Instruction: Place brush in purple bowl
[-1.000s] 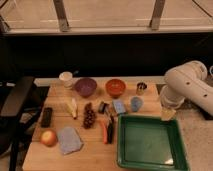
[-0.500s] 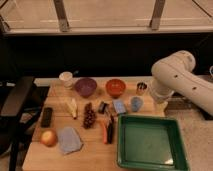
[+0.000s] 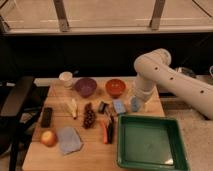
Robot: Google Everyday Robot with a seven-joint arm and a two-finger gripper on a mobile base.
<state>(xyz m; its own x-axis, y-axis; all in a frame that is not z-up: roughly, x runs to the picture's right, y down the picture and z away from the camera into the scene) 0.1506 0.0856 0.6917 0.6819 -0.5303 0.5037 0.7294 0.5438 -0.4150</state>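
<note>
The brush [image 3: 110,131] lies flat on the worktop [image 3: 35,156], just beside the carrot [image 3: 104,132] and well apart from the purple bowl [image 3: 85,87]. I judge it light, stiff and thin, so I would pinch it at its middle. The gripper [image 3: 141,103] hangs by the blue cup; I cannot tell if it is spread or closed.

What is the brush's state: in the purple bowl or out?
Out: the brush lies on the table beside the carrot, apart from the purple bowl. The gripper hangs by the blue cup.

Black brush [image 3: 110,131], purple bowl [image 3: 85,87], green tray [image 3: 120,146], white gripper [image 3: 139,102] near tray
</note>
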